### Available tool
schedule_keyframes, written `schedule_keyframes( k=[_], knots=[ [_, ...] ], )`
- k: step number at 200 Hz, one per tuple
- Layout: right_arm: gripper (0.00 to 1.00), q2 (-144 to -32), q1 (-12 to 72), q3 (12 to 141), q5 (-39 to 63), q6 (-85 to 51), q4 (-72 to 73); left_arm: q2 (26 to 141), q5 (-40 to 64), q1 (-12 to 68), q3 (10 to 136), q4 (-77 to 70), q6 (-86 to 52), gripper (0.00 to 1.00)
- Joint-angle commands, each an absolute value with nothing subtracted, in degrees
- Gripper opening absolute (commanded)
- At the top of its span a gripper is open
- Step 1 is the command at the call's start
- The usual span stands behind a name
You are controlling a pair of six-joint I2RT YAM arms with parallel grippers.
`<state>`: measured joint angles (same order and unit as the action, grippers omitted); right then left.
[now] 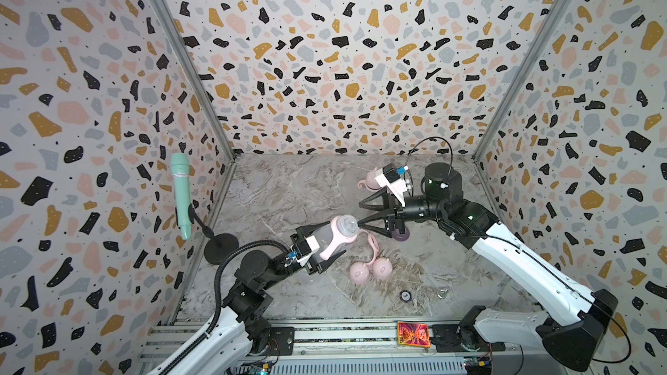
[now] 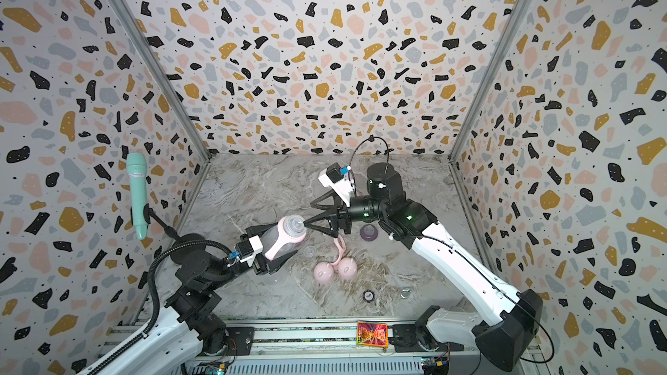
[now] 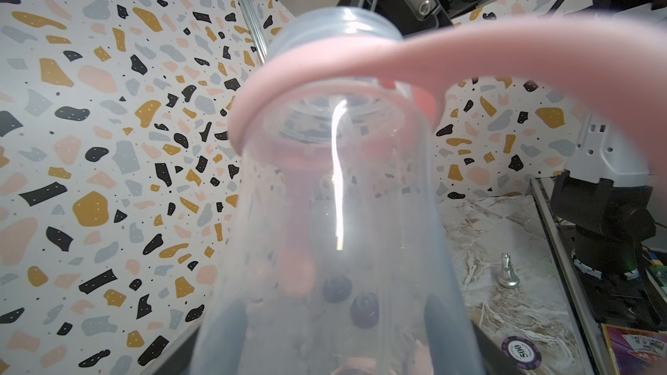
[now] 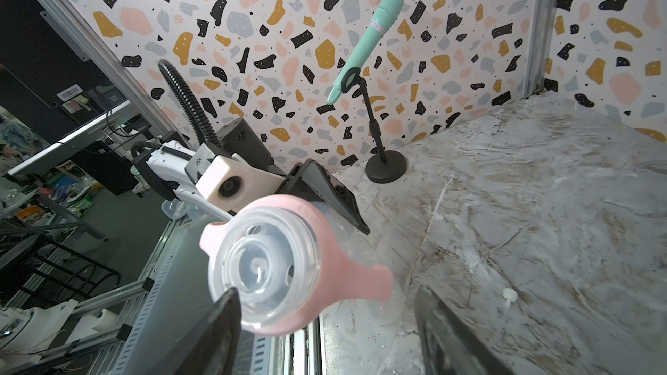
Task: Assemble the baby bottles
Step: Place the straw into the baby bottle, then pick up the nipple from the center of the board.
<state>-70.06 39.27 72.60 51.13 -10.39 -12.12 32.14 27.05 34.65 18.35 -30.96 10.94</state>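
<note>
My left gripper (image 1: 325, 245) is shut on the body of a clear baby bottle (image 1: 337, 236), holding it tilted above the table. A pink two-handled ring (image 4: 339, 272) sits round its neck. My right gripper (image 1: 361, 215) is open at the bottle's neck end (image 4: 265, 268); one finger (image 4: 225, 319) is beside the rim and the other stands well apart. On the table lie two pink dome caps (image 1: 359, 272) (image 1: 382, 268), a loose pink handle ring (image 1: 373, 243) and a purple teat collar (image 2: 369, 232). A capped bottle (image 1: 370, 178) stands at the back, partly hidden by my right wrist.
A mint-green microphone (image 1: 180, 194) on a black stand (image 1: 221, 248) occupies the left side. A poker chip (image 1: 406, 295) and a small silver piece (image 1: 442, 293) lie near the front. An orange card (image 1: 413, 333) rests on the front rail. Patterned walls enclose three sides.
</note>
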Motion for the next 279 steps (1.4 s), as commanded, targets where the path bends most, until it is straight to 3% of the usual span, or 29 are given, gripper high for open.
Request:
schedule_keyframes(
  k=[1, 22, 57, 105, 142, 163, 279],
  knots=[
    [0.78, -68.2, 38.3, 75.2, 51.9, -9.0, -14.7, 31.5, 25.5, 34.6, 18.6, -35.9, 10.2, 0.23],
    [0.78, -67.5, 36.4, 75.2, 46.2, -7.7, -18.5, 31.6, 24.3, 34.6, 18.6, -35.8, 10.0, 0.22],
    [0.79, -68.6, 33.3, 75.3, 18.1, -5.5, -30.5, 31.6, 19.4, 34.6, 18.2, -37.3, 6.2, 0.21],
    [0.81, -74.7, 27.7, 70.0, 5.6, -7.0, -36.4, 31.7, 16.3, 34.6, 18.0, -38.1, 5.4, 0.19],
    [0.84, -80.0, 26.5, 64.0, 4.1, -9.6, -30.4, 31.6, 16.6, 34.6, 18.8, -36.3, 6.2, 0.13],
    [0.84, -84.2, 24.9, 61.3, 4.4, -9.9, -28.0, 31.1, 15.8, 34.6, 19.7, -33.4, 7.6, 0.0],
    [0.85, -96.4, 23.0, 58.6, 7.0, -9.4, -23.3, 27.0, 10.6, 34.6, 18.1, -35.2, 4.6, 0.0]
  ],
)
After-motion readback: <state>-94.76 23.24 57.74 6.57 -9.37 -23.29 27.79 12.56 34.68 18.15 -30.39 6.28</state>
